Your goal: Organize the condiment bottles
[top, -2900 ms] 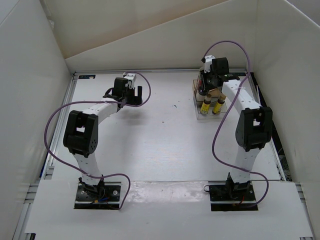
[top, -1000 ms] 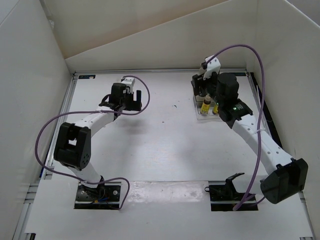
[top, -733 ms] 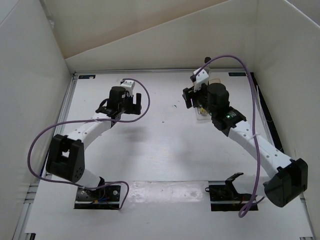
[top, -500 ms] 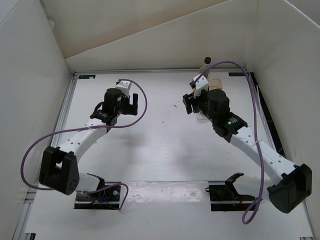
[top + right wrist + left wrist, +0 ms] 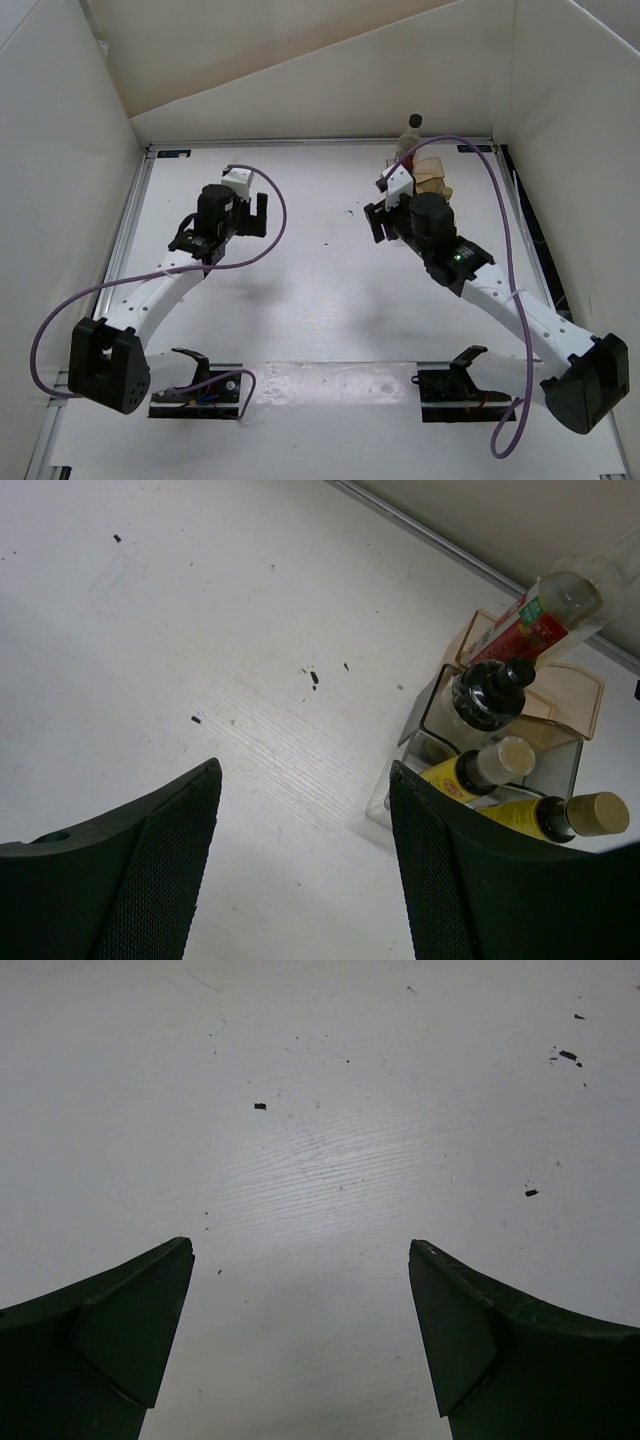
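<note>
The right wrist view shows the condiment bottles standing in a clear-and-tan rack (image 5: 575, 695) at the right. A tall clear bottle with a red label (image 5: 535, 615) leans at the back. In front of it is a dark bottle with a black cap (image 5: 485, 695). Nearest are two yellow bottles (image 5: 465, 772) (image 5: 545, 815) with tan tops. My right gripper (image 5: 305, 770) is open over bare table, just left of the rack and touching nothing. My left gripper (image 5: 300, 1245) is open over bare table too. From above, the right gripper (image 5: 378, 222) sits near-left of the rack (image 5: 432, 178).
White walls close in the table on the left, back and right. A metal rail (image 5: 450, 550) runs along the far table edge behind the rack. The left gripper (image 5: 257, 214) hovers over the left half of the white, speckled tabletop (image 5: 320, 280).
The right gripper has come away from the rack, moving left and nearer, which uncovers the bottles. The left gripper has drawn back towards the near side. Both elbows have risen higher.
</note>
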Controlling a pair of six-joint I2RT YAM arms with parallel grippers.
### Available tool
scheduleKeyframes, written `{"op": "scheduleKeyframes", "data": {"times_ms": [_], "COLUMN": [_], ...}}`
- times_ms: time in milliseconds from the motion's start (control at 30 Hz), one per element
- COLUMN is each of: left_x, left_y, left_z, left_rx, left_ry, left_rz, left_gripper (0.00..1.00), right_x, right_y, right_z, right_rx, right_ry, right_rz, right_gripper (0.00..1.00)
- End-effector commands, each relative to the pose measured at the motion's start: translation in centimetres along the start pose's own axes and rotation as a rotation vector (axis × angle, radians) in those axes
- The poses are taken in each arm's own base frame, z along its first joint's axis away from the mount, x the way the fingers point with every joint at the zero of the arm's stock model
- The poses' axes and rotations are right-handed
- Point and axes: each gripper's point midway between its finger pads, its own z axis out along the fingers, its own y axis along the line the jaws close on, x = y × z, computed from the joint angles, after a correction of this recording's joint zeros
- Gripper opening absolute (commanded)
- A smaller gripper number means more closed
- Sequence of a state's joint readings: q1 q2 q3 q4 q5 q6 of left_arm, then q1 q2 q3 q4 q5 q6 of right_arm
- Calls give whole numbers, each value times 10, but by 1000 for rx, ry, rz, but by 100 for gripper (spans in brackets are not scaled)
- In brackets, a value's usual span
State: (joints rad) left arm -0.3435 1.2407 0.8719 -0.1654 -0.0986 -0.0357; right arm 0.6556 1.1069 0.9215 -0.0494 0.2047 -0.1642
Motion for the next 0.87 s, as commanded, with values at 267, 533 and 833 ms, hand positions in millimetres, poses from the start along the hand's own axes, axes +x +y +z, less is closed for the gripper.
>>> {"op": "scheduleKeyframes", "data": {"times_ms": [267, 533, 833], "left_x": [3, 7, 2], "left_y": [8, 14, 20], "left_z": [-8, 3, 3], "left_rx": [-36, -211, -216], "left_ry": [-3, 91, 75], "left_rz": [-13, 30, 16], "left_gripper": [100, 100, 100], "right_x": [3, 5, 8], "right_y": [5, 9, 3], "right_z": [10, 27, 30], "right_rx": [-14, -36, -45], "right_ry": [-1, 11, 17], "right_rz": [30, 47, 79], "right_gripper": [71, 71, 72]}}
